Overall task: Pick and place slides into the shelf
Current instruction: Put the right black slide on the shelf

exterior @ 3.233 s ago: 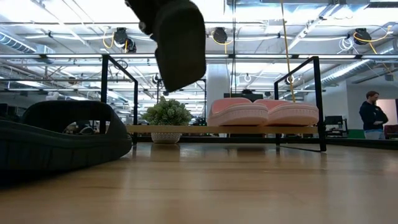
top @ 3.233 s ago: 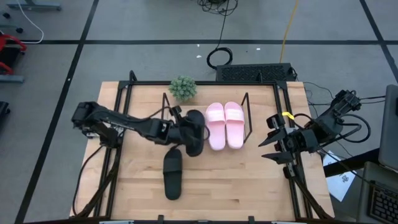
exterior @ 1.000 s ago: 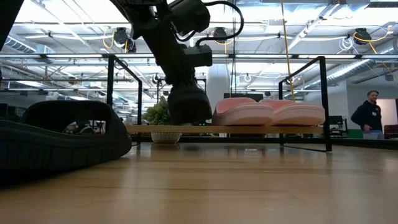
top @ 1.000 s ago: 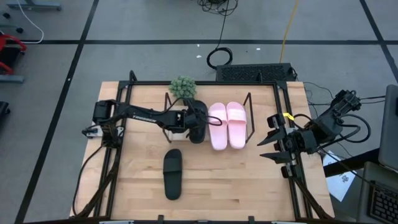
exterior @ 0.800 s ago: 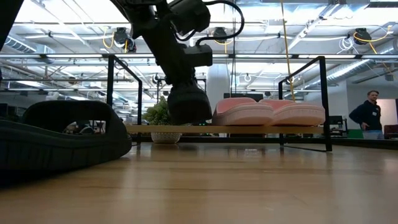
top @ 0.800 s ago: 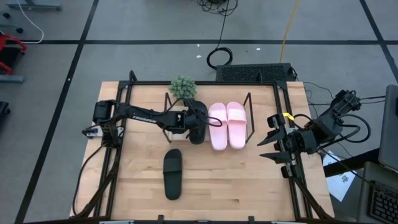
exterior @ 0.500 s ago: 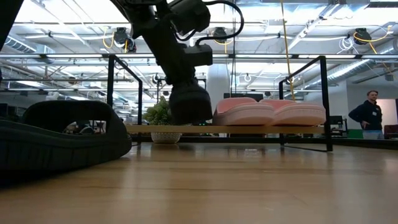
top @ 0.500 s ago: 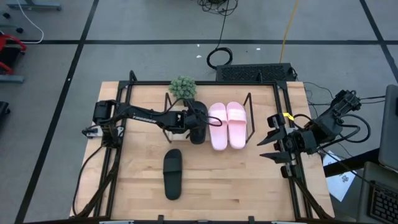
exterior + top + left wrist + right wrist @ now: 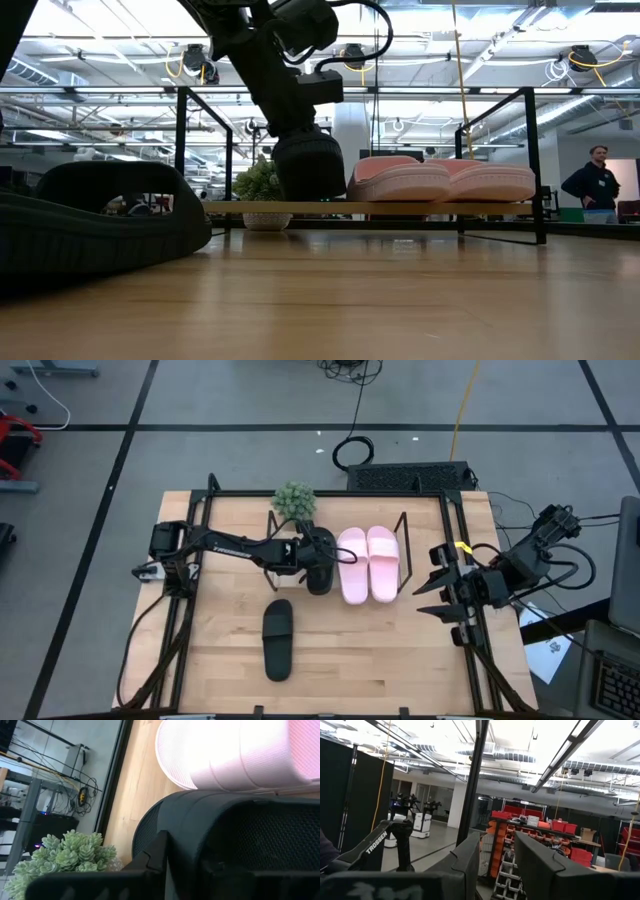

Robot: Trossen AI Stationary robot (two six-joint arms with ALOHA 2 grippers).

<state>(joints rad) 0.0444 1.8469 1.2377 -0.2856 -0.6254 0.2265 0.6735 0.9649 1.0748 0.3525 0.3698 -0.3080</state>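
Note:
One black slide [image 9: 320, 568] [image 9: 310, 168] stands on the shelf's wooden board [image 9: 400, 208], just left of the pink pair [image 9: 367, 563] [image 9: 440, 182]. My left gripper [image 9: 306, 552] reaches in from the table's left and is right at this slide, whose dark strap [image 9: 240, 830] fills the left wrist view. Whether the gripper holds the slide does not show. The second black slide [image 9: 277, 640] [image 9: 90, 230] lies flat on the table nearer the front edge. My right gripper [image 9: 426, 600] [image 9: 497, 865] is raised by the table's right edge, open and holding nothing.
A small potted plant [image 9: 294, 502] [image 9: 60, 855] stands behind the shelf's left end. The shelf's thin black rods [image 9: 400, 530] rise at both ends. The black table frame [image 9: 205, 510] runs along the left and right sides. Bare wood lies in front of the shelf.
The shelf with the pink pair has slid a little toward the table's right edge. The black slide on its board has come down from the air and now sits lower in the low view. My left arm has come down; my right arm has not changed place.

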